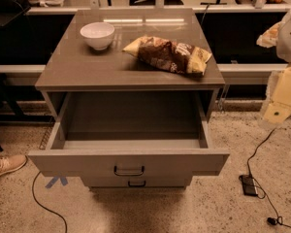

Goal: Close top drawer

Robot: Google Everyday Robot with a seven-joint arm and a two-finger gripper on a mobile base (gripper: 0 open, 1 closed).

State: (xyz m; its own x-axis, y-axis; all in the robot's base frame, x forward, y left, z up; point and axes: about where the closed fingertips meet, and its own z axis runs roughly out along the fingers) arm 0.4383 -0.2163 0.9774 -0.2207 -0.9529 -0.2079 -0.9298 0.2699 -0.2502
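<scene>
Top drawer (128,161) wide open, tool (280,103) at right, apart from it

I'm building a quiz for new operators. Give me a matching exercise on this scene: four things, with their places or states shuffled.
1 top drawer
2 bowl
3 chip bag
4 claw

A lying on the cabinet top, right side
B pulled out, nothing visible inside
C at the view's right edge, apart from the drawer
D white, on the cabinet top, left side

Pairs: 1-B, 2-D, 3-A, 4-C
</scene>
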